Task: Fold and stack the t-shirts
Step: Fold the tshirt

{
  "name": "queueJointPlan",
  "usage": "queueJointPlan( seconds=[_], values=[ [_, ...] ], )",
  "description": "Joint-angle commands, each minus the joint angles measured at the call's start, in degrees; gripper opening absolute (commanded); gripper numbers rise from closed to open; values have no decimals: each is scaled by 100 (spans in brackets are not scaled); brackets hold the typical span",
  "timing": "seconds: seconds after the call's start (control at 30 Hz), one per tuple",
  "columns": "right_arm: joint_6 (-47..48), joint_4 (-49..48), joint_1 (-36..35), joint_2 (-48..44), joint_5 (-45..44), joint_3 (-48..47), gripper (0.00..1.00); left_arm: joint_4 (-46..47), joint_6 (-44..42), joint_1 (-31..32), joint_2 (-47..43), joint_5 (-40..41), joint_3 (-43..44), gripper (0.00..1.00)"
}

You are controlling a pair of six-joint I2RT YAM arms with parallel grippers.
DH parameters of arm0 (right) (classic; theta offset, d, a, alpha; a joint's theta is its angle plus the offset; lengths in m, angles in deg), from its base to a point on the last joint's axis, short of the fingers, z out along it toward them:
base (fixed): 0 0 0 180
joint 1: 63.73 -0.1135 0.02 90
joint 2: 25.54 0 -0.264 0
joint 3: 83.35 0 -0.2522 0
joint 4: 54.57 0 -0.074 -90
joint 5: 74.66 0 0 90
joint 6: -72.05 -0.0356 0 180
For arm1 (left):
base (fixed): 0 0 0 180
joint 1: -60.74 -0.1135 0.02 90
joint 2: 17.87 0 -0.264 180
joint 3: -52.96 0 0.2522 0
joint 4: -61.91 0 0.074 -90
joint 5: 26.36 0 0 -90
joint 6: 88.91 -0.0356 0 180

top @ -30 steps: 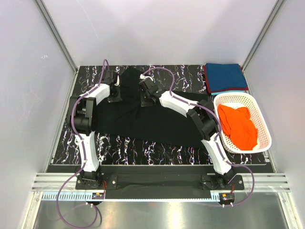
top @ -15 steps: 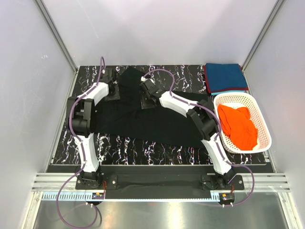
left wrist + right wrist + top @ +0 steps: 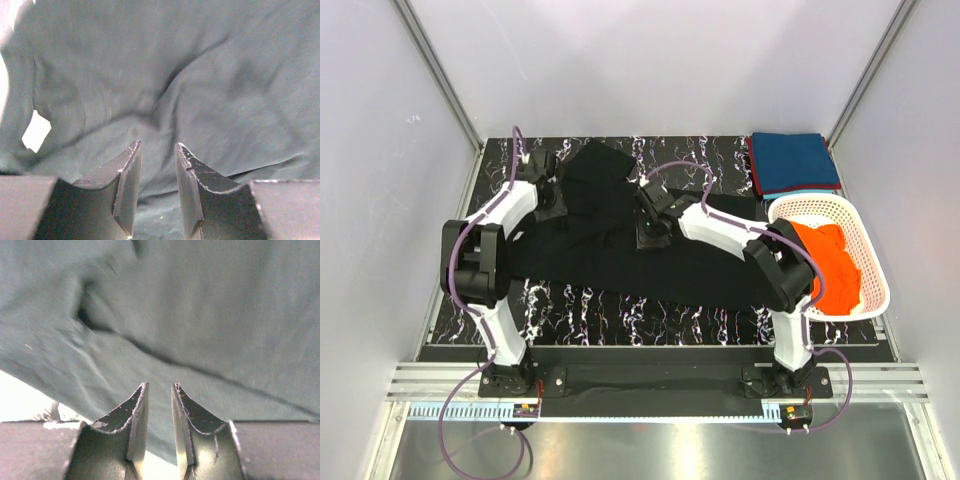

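A black marble-patterned tabletop [image 3: 620, 315] with white veining sits inside 3 plain pale walls [image 3: 660, 60], joined by slanted aluminium posts [image 3: 440, 85]. An aluminium rail [image 3: 430, 380] runs along its near edge, with a shiny metal sheet [image 3: 650, 445] below. Lighting is bright and even.

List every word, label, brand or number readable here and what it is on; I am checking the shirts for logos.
No readable text anywhere: the black t-shirt, teal-blue t-shirt, orange t-shirt and white lattice basket are plain, with no print showing, only a small blank white label on the black t-shirt.

Parted left gripper [image 3: 157, 144] above rumpled black t-shirt [image 3: 225, 75]
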Motion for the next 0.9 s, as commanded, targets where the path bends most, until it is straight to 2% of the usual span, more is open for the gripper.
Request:
queueJointPlan(
  seconds=[0.0, 0.23, 0.47, 0.63, 0.77, 0.87],
  values=[
    [-220, -21, 34, -491, 328, 602, 31, -147, 461, -216, -208, -39, -577, 37],
    [-386, -91, 43, -1650, 38, 2036, 31, -156, 1227, -1113, -779, 418, -1642, 40],
    [-633, -302, 34, -2310, -102, 3091, 28, -173, 1490, -1158, -1280, 988, -2038, 43],
    [-703, -294, 34, -2636, -444, 3592, 26, -226, 1316, -1166, -1596, 1156, -1986, 45],
    [-826, -171, 43, -2767, -717, 3873, 25, -568, 1376, -1166, -1878, 1506, -2012, 45],
    [-940, -171, 34, -2917, -691, 3962, 25, -683, 1622, -1254, -2115, 1841, -2266, 40]
  ],
)
